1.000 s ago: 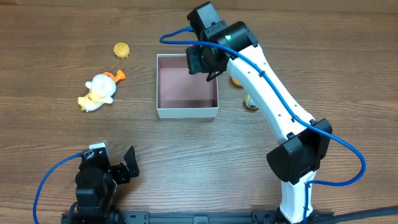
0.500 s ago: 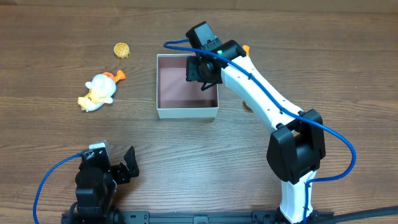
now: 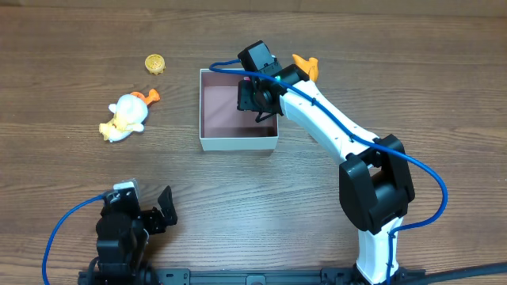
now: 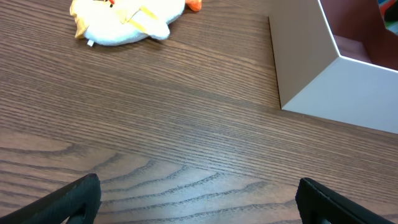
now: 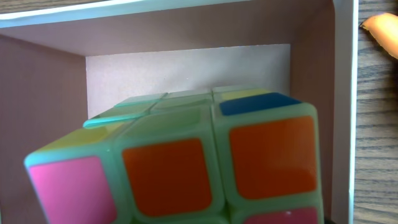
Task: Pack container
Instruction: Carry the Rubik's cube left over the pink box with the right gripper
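Note:
The container point(image 3: 238, 143), a square white-walled box with a dull pink-brown inside, stands at the table's middle back. It also shows in the left wrist view point(image 4: 311, 68) and the right wrist view point(image 5: 186, 68). My right gripper point(image 3: 257, 99) hangs inside the container's right half, shut on a pale green puzzle cube point(image 5: 205, 162) with orange, pink and blue faces. The cube fills the right wrist view and hides the fingers. My left gripper point(image 3: 154, 218) is open and empty near the front left, over bare wood point(image 4: 199, 199).
A white and yellow duck toy point(image 3: 127, 115) lies left of the container and shows in the left wrist view point(image 4: 127, 22). A small yellow round toy point(image 3: 154, 63) lies behind it. An orange toy point(image 3: 305, 63) lies behind the container's right corner point(image 5: 382, 28).
My right arm has moved straight down, bringing the cube from above the container into the box. The left arm has not moved.

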{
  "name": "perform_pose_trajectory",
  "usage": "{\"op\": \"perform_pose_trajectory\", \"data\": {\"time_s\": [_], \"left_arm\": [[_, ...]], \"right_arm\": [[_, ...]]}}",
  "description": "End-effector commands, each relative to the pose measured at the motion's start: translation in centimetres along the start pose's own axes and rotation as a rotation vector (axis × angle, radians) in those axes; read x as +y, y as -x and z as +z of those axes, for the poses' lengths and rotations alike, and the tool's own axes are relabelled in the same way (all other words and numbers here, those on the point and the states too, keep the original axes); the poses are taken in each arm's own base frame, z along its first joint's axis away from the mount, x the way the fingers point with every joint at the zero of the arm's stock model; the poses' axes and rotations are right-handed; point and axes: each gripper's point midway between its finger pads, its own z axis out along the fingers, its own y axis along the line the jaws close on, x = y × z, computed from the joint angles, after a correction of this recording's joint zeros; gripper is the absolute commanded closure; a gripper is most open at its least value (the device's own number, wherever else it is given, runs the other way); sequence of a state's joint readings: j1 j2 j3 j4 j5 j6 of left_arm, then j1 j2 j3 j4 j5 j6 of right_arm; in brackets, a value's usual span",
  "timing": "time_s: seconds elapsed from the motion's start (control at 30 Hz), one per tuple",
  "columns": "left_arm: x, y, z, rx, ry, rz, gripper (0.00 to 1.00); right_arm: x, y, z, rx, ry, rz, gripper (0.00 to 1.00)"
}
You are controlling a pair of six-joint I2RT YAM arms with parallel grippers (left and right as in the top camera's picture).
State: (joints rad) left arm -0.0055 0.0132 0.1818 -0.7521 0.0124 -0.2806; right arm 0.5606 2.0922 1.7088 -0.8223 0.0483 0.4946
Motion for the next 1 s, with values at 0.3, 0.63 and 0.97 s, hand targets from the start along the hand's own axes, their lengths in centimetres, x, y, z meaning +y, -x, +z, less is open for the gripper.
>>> {"op": "perform_pose_trajectory", "data": {"time_s": [0.3,0.63,0.97], "left_arm": [[0.1,-0.2,0.2,0.0,0.0,0.016,0.0],[0.1,-0.2,0.2,0.0,0.0,0.016,0.0],[0.1,-0.2,0.2,0.0,0.0,0.016,0.0]], "right_arm": [[-0.5,-0.6,2.5,0.026,-0.02,0.006,0.46],[-1.1,-0.2,2.8,0.008,-0.045,0.007,0.46],[-1.2,-0.1,2.8,0.004,-0.053,0.004,0.32]]}}
